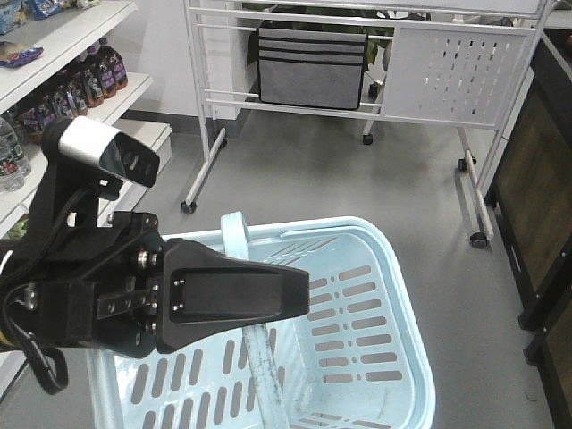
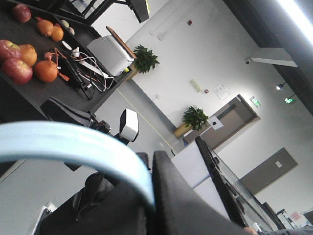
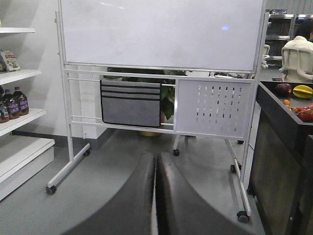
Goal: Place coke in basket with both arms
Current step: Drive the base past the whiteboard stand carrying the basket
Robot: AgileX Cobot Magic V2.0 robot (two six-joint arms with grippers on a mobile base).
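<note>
Handle [image 2: 73, 142] of the pale blue slotted plastic basket [image 1: 393, 295] (lower centre, front view) is clamped in the left gripper [image 1: 299, 293]; right gripper [image 3: 155, 196], jaws pressed together empty, is free; no coke identifiable.

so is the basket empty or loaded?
Empty where visible: the basket floor shows bare slotted plastic; the left gripper hides part of it.
</note>
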